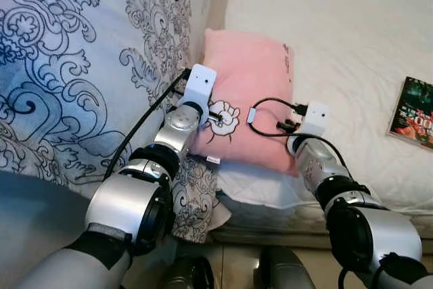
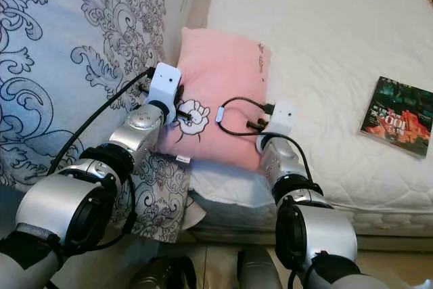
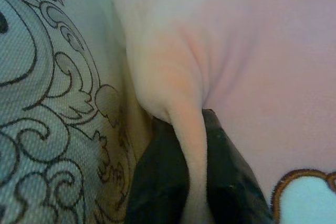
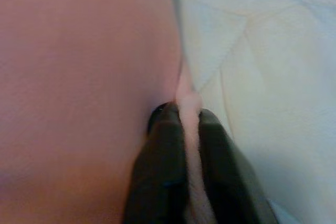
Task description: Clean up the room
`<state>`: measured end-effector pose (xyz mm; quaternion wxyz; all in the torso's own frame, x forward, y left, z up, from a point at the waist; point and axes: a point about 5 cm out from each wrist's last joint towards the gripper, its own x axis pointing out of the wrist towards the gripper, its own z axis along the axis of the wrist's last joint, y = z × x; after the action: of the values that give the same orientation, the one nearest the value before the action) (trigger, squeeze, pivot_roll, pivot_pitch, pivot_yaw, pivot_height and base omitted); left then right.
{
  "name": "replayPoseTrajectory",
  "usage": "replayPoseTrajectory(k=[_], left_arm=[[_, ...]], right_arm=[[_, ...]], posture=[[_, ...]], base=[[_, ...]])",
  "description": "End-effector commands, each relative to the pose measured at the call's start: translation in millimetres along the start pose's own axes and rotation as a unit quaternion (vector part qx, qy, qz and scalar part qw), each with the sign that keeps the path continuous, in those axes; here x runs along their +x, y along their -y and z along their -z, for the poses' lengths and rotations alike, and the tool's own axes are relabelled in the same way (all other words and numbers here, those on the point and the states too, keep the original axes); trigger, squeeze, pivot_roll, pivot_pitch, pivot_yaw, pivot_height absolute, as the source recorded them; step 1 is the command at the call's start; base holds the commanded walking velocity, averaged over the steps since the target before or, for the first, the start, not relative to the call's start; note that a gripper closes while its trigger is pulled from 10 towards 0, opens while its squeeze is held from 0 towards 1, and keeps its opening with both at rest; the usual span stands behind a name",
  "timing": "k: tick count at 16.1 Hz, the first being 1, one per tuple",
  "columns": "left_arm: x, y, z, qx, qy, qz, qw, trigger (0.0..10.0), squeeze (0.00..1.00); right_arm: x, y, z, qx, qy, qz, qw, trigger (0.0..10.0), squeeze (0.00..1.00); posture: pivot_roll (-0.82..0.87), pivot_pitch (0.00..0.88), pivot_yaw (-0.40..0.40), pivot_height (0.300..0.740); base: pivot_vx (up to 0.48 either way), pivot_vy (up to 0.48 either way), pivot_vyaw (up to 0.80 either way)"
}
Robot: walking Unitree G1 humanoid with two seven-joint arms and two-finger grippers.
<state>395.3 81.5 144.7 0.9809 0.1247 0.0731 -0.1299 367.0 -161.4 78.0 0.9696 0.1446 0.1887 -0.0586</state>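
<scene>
White quilted mattress (image 1: 338, 25), tiled floor (image 1: 237, 255) below.

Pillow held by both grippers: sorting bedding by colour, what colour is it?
Pink, with a small white cartoon patch; the soft plush pillow shows best in the left eye view.

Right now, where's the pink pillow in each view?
Left eye: pink pillow centre, on the bed edge, between both arms.
Right eye: centre-left, same pose.
Left wrist: an edge fold pinched in the left tool, beside the patterned duvet.
Right wrist: its seam pinched in the right tool, white mattress beside it.
Shared landmark: the white cartoon patch.
</scene>
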Motion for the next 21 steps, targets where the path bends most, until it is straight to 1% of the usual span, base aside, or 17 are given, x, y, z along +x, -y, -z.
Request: replayPoseTrajectory(k=[1, 5, 6, 7, 8, 10, 12, 13, 14, 15, 16, 17, 18, 19, 20, 21], left_arm=[[-0.4, -18.5, -4.3, 0.008, 0.009, -0.037, 0.999, 10.0, 1.00], [-0.4, -18.5, -4.3, 0.008, 0.009, -0.037, 0.999, 10.0, 1.00], [1.2, -24.3, -22.1, 0.021, 0.047, -0.041, 0.998, 10.0, 1.00], [1.7, -30.9, -45.8, 0.036, 0.102, -0.048, 0.993, 10.0, 1.00], [0.9, -34.3, -57.9, 0.046, 0.132, -0.055, 0.989, 10.0, 1.00], [-0.7, -37.9, -65.7, 0.049, 0.156, -0.060, 0.985, 10.0, 1.00], [-5.0, -44.5, -75.7, 0.072, 0.195, -0.060, 0.976, 10.0, 1.00], [-6.3, -45.9, -75.5, 0.068, 0.202, -0.059, 0.975, 10.0, 1.00], [-9.5, -46.6, -71.6, 0.051, 0.213, -0.053, 0.974, 10.0, 1.00], [-13.6, -44.3, -62.4, 0.034, 0.217, -0.047, 0.975, 10.0, 1.00], [-22.3, -40.5, -44.2, 0.016, 0.213, -0.045, 0.976, 10.0, 1.00], [-34.5, -35.8, -23.0, 0.014, 0.203, -0.042, 0.978, 10.0, 1.00], [-48.3, -33.4, 2.5, 0.004, 0.177, -0.040, 0.983, 10.0, 1.00], [-52.1, -32.4, 11.3, 0.001, 0.164, -0.036, 0.986, 10.0, 1.00], [-69.5, -29.3, 28.4, 0.012, 0.151, -0.025, 0.988, 10.0, 1.00], [-79.2, -26.0, 36.9, 0.012, 0.142, -0.018, 0.990, 10.0, 1.00]], right_arm=[[-0.9, 6.5, 8.3, 0.013, -0.023, 0.024, 0.999, 10.0, 1.00], [-0.9, 6.5, 8.3, 0.013, -0.023, 0.024, 0.999, 10.0, 1.00], [-0.7, -2.3, 8.6, 0.025, -0.020, 0.014, 0.999, 10.0, 1.00], [-0.5, -13.7, 7.4, 0.047, -0.012, -0.001, 0.999, 10.0, 1.00], [-0.4, -20.3, 5.0, 0.058, -0.004, -0.009, 0.998, 10.0, 1.00], [-0.5, -27.4, -0.4, 0.057, 0.016, -0.015, 0.998, 10.0, 1.00], [-2.8, -34.0, -8.3, 0.029, 0.061, -0.023, 0.997, 10.0, 1.00], [-4.2, -33.7, -9.0, 0.015, 0.074, -0.024, 0.997, 10.0, 1.00], [-8.0, -30.1, -11.1, -0.016, 0.106, -0.022, 0.994, 10.0, 1.00], [-12.9, -22.8, -13.5, -0.045, 0.136, -0.015, 0.990, 10.0, 1.00], [-22.9, -13.0, -14.7, -0.075, 0.172, -0.008, 0.982, 10.0, 1.00], [-34.2, -8.1, -8.0, -0.083, 0.177, -0.015, 0.981, 10.0, 1.00], [-47.2, -3.1, 10.0, -0.071, 0.154, -0.018, 0.985, 10.0, 1.00], [-52.1, -0.8, 15.9, -0.070, 0.149, -0.016, 0.986, 10.0, 1.00], [-73.1, 8.7, 28.8, -0.077, 0.156, -0.007, 0.985, 10.0, 1.00], [-85.3, 16.4, 33.1, -0.079, 0.168, 0.004, 0.983, 10.0, 1.00]], posture=[[-0.19, 0.225, 0.124, 0.723], [-0.19, 0.225, 0.124, 0.723], [-0.19, 0.218, 0.122, 0.723], [-0.19, 0.216, 0.122, 0.723], [-0.19, 0.208, 0.118, 0.723], [-0.19, 0.198, 0.112, 0.723], [-0.19, 0.155, 0.108, 0.723], [-0.18, 0.141, 0.107, 0.723], [-0.18, 0.110, 0.104, 0.723], [-0.18, 0.068, 0.103, 0.723], [-0.17, 0.029, 0.105, 0.723], [-0.17, 0.000, 0.104, 0.723], [-0.17, 0.000, 0.101, 0.723], [-0.15, 0.000, 0.097, 0.723], [-0.14, 0.000, 0.092, 0.723], [-0.14, 0.000, 0.090, 0.723]], base=[[0.000, 0.000, 0.00], [0.000, 0.000, 0.00], [0.000, 0.000, 0.00], [0.000, 0.000, 0.00], [0.000, 0.000, 0.00], [0.000, 0.000, 0.00], [0.000, 0.000, 0.00], [0.000, 0.000, 0.00], [0.000, 0.000, 0.00], [0.000, 0.000, 0.00], [0.000, 0.000, 0.00], [0.000, 0.000, 0.00], [0.000, 0.000, 0.00], [0.000, 0.000, 0.00], [0.000, 0.000, 0.00], [0.000, 0.000, 0.00]])
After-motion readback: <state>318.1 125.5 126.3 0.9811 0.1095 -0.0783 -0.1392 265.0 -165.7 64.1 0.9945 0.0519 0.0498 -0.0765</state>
